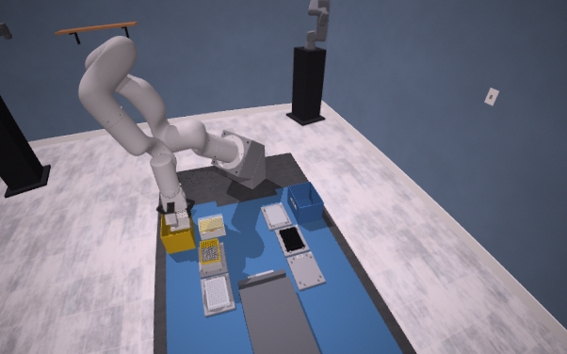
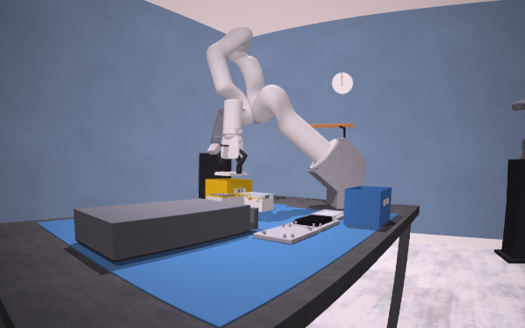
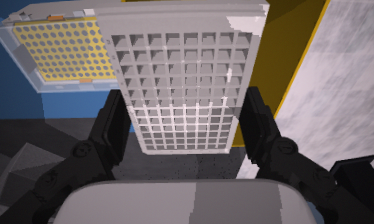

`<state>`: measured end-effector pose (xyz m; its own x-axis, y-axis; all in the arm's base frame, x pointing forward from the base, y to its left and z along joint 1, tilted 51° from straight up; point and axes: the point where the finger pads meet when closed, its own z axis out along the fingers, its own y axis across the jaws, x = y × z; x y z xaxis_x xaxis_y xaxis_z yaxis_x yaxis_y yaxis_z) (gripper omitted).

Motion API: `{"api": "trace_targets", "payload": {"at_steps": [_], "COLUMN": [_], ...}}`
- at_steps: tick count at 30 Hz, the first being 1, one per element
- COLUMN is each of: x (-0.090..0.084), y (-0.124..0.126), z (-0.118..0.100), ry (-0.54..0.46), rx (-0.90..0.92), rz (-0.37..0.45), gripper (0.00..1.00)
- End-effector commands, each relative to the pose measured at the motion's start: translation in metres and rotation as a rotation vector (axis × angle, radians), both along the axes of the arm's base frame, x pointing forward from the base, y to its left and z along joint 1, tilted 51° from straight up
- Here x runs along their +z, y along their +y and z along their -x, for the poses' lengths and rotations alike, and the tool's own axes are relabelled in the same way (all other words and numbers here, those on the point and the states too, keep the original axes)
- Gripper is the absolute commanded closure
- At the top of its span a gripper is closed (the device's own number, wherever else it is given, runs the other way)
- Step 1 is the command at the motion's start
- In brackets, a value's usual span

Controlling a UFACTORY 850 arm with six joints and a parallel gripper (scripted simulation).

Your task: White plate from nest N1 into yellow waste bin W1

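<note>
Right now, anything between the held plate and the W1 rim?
No. In the exterior view the white plate in the end effector hangs just above the yellow bin; the gap is bare.

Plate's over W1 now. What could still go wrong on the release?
1. The white plate hangs over the yellow bin near its inner wall, with the tip box showing beside it in the wrist view; dropped here, it might catch the rim or fall outside.
2. The bin sits at the bench corner and is loose; a bump from the pincer could push it off.
</note>
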<state>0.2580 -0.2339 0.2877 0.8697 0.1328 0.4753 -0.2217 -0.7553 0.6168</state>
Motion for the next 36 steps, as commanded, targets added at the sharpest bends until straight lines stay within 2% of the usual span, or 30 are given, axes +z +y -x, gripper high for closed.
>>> {"api": "trace_targets", "payload": {"at_steps": [1,10,32,33,36], "x": [0.003,0.009,0.009,0.009,0.009], "y": [-0.007,-0.024,-0.024,-0.024,-0.024], "z": [0.006,0.022,0.022,0.022,0.022], "ry": [-0.003,-0.003,-0.003,-0.003,-0.002], "rx": [0.003,0.003,0.003,0.003,0.003], "rz": [-0.002,-0.002,-0.002,-0.002,-0.002], "gripper": [1.0,1.0,1.0,0.0,0.0]}}
